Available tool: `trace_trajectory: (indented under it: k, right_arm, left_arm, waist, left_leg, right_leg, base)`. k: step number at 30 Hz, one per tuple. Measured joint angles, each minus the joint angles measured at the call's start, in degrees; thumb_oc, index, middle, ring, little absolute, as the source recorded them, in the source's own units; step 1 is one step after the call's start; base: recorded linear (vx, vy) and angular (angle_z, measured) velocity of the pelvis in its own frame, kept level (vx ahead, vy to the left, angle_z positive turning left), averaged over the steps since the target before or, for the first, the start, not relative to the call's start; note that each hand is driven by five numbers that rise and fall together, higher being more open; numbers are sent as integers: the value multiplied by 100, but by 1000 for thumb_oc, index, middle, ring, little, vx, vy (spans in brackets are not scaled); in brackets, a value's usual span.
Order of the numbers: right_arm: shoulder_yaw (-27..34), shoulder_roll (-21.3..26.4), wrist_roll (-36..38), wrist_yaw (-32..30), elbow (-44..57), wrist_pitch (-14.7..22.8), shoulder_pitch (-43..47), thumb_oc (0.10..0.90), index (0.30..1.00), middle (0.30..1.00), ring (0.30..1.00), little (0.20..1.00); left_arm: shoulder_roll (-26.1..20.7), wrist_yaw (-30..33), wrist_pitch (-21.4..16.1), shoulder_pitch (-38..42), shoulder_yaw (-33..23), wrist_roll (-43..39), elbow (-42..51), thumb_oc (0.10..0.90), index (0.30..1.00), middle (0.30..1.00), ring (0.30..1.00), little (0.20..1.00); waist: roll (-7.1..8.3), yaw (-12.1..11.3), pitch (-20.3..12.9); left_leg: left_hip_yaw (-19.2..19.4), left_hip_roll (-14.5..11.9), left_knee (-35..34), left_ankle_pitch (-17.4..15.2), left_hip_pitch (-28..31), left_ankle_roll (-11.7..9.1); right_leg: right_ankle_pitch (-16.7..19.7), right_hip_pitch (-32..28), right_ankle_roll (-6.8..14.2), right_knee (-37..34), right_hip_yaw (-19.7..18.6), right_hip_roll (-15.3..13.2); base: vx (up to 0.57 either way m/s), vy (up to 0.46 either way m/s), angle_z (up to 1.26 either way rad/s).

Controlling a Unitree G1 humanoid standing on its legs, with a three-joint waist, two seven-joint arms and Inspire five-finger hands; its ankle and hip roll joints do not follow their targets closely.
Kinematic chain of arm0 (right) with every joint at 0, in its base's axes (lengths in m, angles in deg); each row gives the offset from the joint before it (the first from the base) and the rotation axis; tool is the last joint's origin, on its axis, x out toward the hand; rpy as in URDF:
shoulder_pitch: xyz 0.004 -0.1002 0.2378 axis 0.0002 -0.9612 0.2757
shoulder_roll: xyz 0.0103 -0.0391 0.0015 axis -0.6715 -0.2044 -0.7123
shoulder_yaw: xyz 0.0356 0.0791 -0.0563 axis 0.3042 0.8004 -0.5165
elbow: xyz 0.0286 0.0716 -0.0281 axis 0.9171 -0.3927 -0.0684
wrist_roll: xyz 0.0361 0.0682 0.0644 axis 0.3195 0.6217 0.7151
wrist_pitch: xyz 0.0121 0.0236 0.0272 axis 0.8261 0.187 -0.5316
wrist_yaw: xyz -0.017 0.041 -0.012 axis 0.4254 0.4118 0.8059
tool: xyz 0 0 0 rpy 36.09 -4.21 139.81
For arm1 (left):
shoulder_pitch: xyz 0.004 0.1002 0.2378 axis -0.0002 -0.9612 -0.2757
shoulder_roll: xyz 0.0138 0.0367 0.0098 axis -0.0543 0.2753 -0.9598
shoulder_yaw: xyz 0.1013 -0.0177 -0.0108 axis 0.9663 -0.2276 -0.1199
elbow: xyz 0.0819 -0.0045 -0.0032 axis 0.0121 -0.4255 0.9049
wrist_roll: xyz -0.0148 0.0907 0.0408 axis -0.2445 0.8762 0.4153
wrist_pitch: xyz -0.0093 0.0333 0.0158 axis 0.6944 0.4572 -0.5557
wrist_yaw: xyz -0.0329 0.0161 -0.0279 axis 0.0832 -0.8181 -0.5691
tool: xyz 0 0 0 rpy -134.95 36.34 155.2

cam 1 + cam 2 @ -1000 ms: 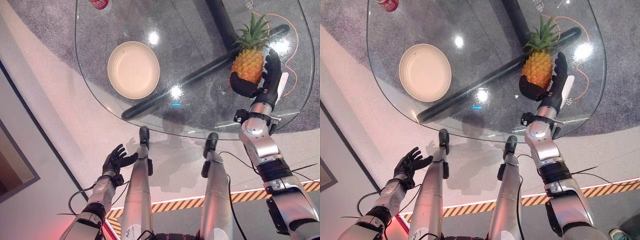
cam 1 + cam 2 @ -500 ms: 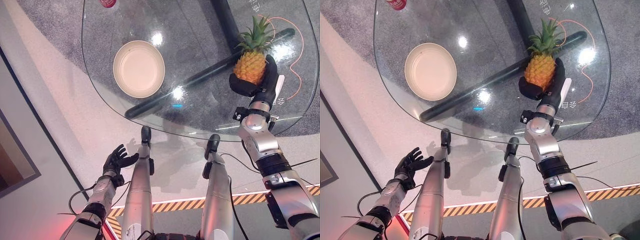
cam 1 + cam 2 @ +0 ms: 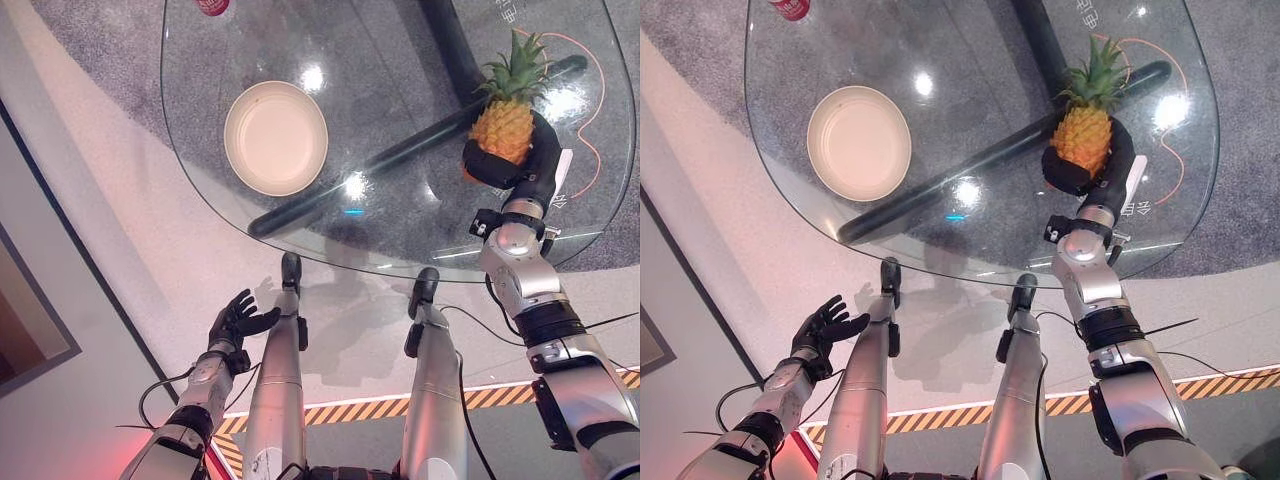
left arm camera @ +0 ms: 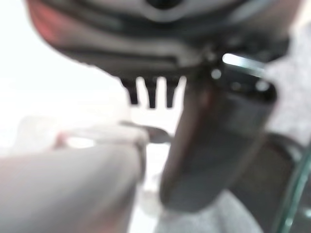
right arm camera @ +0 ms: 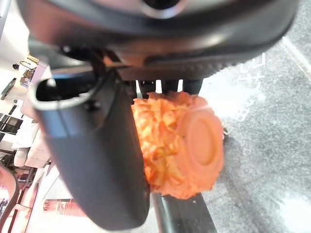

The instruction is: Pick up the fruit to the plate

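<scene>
Gripping orange pineapple (image 3: 503, 128) w/ green crown, right hand (image 3: 520, 170) curled round base; left hand (image 3: 236, 320) relaxed, fingers apart.

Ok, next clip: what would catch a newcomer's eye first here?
The pineapple, orange with a green crown, on the right side of the glass table, with the right hand curled around its base. Next, the empty cream plate on the table's left side. The left hand hangs open, low beside the table.
</scene>
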State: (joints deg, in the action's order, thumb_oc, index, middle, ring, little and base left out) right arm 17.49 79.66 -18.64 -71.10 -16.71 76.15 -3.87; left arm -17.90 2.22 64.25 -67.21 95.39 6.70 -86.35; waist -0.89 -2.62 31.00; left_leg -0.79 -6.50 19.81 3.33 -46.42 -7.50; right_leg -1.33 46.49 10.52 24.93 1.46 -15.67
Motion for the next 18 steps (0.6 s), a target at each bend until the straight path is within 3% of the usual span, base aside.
trace_trajectory:
  k: [9,18]
  right_arm:
    - [1,-1,-13,-2,8,-7,2,100,300,300,300,200]
    - [1,-24,-293,-129,125,6,-104,100,300,300,300,200]
  left_arm:
    - [28,206,-75,0,-215,-474,51,800,900,900,900,900]
    - [37,1055,-718,117,-970,-1477,712,800,900,900,900,900]
  waist:
    - [0,0,0]
    - [0,-27,0]
  left_leg:
    - [-1,0,-7,0,-1,0]
    - [-13,3,-19,1,-1,-1]
  right_leg:
    - [-2,3,2,-1,0,0]
    - [-11,5,13,6,5,0]
  base:
    - [0,0,0]
    - [-4,-7,0]
